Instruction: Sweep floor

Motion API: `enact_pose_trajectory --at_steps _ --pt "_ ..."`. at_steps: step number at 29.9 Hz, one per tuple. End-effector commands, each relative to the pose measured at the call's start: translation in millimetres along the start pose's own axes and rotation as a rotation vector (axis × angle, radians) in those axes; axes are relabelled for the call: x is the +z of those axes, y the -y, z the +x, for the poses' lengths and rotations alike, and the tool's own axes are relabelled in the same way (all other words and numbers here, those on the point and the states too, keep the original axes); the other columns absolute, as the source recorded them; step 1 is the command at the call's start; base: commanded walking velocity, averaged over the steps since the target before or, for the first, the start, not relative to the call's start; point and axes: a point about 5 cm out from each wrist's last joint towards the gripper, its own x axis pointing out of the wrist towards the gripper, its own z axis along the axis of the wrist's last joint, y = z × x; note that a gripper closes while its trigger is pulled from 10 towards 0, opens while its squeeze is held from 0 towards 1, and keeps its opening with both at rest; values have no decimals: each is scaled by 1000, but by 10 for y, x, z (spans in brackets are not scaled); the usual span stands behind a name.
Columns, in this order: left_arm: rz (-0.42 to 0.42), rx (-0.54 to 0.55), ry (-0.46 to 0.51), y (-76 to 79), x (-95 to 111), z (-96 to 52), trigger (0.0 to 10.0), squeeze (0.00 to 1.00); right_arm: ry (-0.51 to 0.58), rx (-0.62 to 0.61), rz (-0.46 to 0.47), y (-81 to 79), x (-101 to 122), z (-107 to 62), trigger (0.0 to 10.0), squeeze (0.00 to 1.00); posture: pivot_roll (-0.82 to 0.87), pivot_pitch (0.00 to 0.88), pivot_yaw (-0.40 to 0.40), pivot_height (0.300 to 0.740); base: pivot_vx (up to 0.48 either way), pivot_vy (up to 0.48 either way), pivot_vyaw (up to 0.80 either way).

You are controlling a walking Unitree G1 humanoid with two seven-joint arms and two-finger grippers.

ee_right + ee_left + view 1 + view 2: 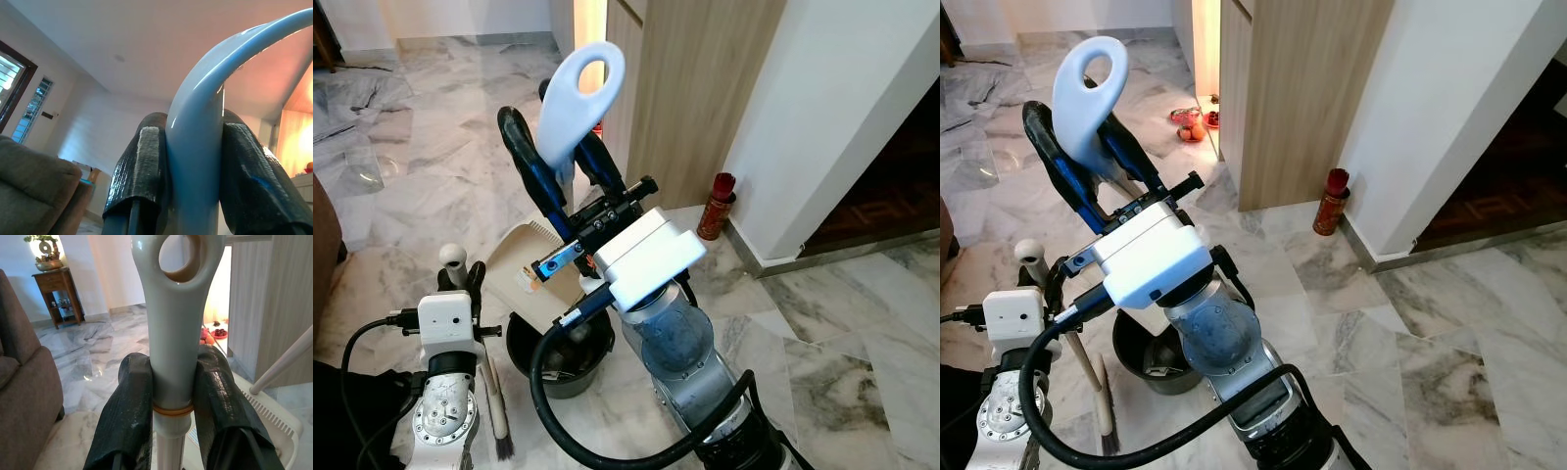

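Clamping each handle: right gripper (558, 147) on dustpan handle (579, 93), left gripper (171, 396) on broom handle (172, 347).

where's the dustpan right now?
In the left eye view the beige dustpan is held up off the marble floor between the two arms, over the dark bucket's rim, its pale blue handle clamped in the right gripper.

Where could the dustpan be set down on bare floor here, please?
Bare marble floor lies right of the right gripper, in front of the red can and the wooden cabinet. Crowded: the dustpan, dark bucket and brush cluster near the left gripper.
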Motion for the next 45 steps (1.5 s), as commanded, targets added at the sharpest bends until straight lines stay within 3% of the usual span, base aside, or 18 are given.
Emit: enact_pose_trajectory --at_steps 1,18,29,38,45 --pt "6 -20 35 37 43 4 10000 0 83 5 -10 6 150 48 10000 0 76 112 -70 740 0 0 0" --pt "6 -22 37 42 40 5 10000 0 79 24 -50 3 126 32 10000 0 79 111 -70 740 0 0 0" --pt "5 -26 38 51 43 0 10000 0 76 46 -165 20 89 7 10000 0 78 111 -70 740 0 0 0" --pt "4 -28 47 72 115 7 10000 0 76 57 -176 -16 80 -2 10000 0 79 110 -71 740 0 0 0" --pt "2 -32 46 87 125 1 10000 0 29 23 -277 148 -14 -34 10000 0 72 113 -71 740 0 0 0"
